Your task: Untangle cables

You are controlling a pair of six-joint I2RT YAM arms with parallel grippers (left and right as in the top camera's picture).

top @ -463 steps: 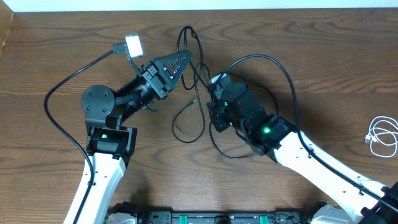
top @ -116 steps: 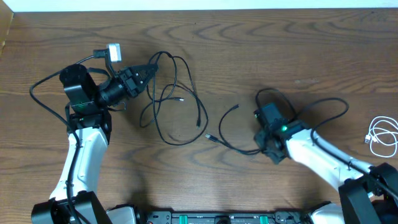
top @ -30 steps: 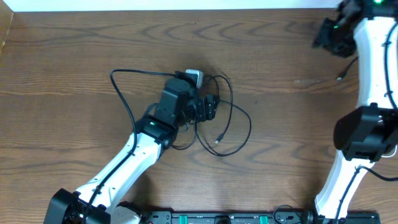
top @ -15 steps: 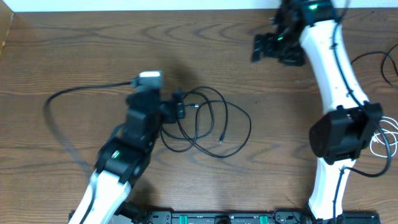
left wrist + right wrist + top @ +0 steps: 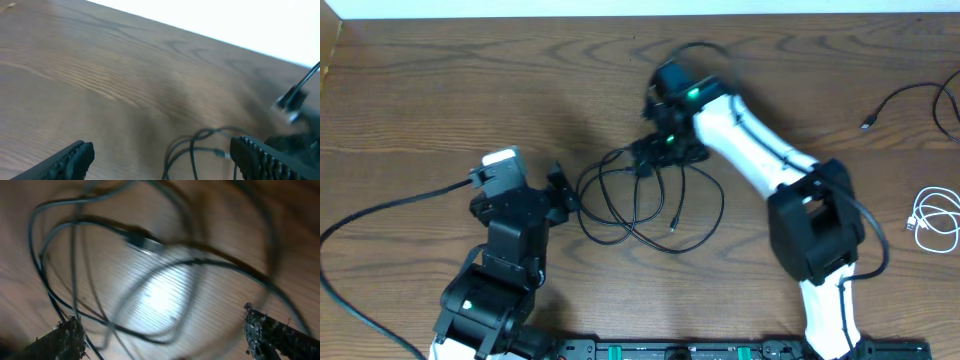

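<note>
Seen from above, the left hand [image 5: 560, 188] sits at about 8 o'clock on the wooden counter [image 5: 420, 90], pointing toward 12 o'clock. Its fingers [image 5: 75, 156] stand apart with nothing clamped between them. The left wrist view shows bare wood between the two tips and thin cable loops lying just ahead.

The looped black cable [image 5: 638, 205] lies near the middle of the counter, just beside the left hand on its 3 o'clock side. It lies in several overlapping loops, with a small plug [image 5: 672, 228] at the heap's 5 o'clock side.

The right hand [image 5: 660, 155] hangs over the 12 o'clock edge of that heap, its white arm reaching in from 5 o'clock. Its fingers are spread wide and grip nothing. The right wrist view is blurred; it shows loops and a plug on the wood below the gap, and whether anything touches the fingers cannot be told.

A second black cable [image 5: 905, 92] lies at 2 o'clock, well apart from the heap. The white cable [image 5: 932, 222] is bunched at 3 o'clock, by the counter's edge.
</note>
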